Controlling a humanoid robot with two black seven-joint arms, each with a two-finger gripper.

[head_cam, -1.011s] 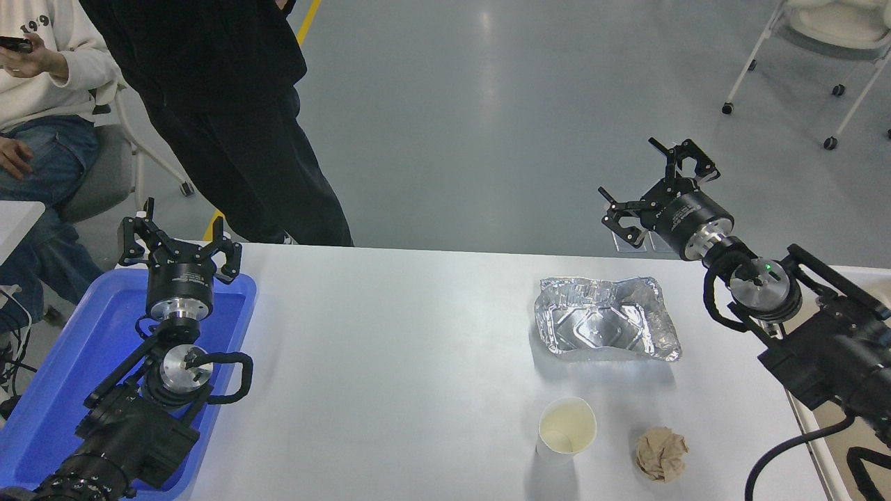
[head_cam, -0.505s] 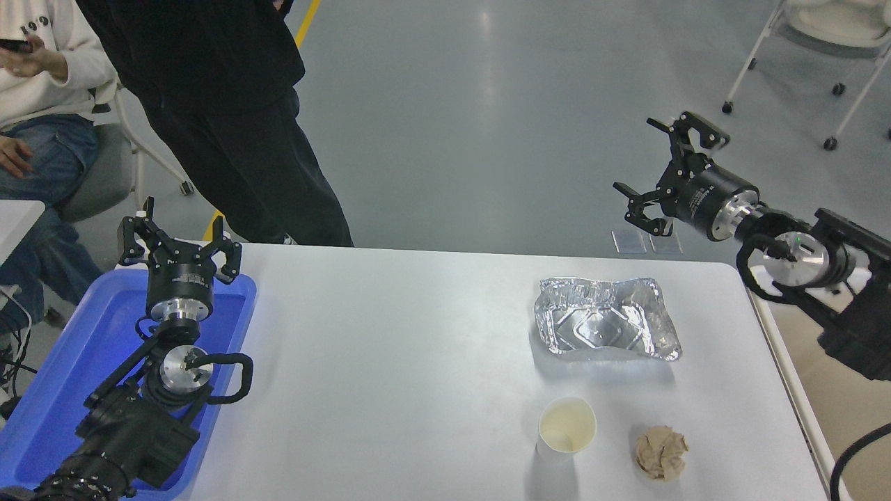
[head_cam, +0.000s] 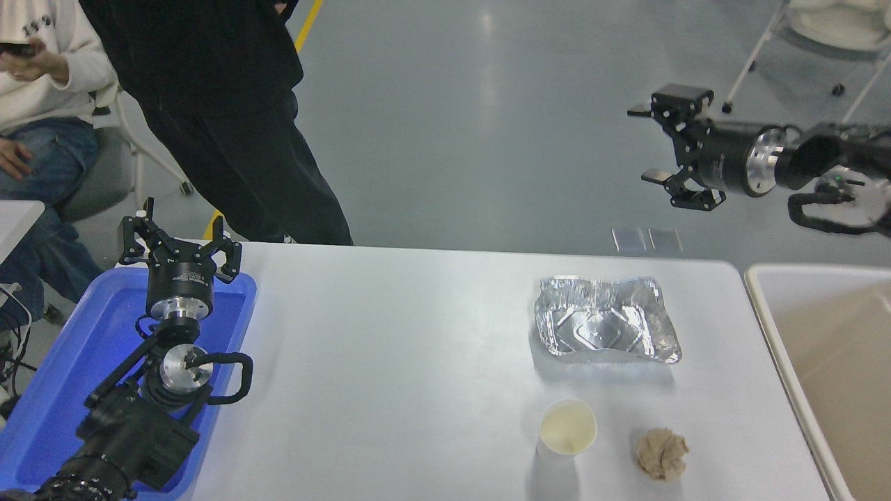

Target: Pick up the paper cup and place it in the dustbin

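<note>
Since the earlier frames the right gripper [head_cam: 665, 147] has swung up and rightward, now high beyond the white table's [head_cam: 390, 362] far edge, jaws spread and empty, uncovering the large beige rectangular plastic dustbin [head_cam: 759, 278] at the table's right; the small white tapered paper cup [head_cam: 567, 433] stands upright near the front edge, untouched. The cup looks light; an off-centre descent could tip or crush it. The crumpled brown paper ball [head_cam: 660, 454] sits just beside it, the crinkled silver foil tray [head_cam: 605, 320] behind, crowding the approach. The left gripper [head_cam: 179, 245] hangs parked over the blue plastic tray [head_cam: 69, 348], fingers apart.
</note>
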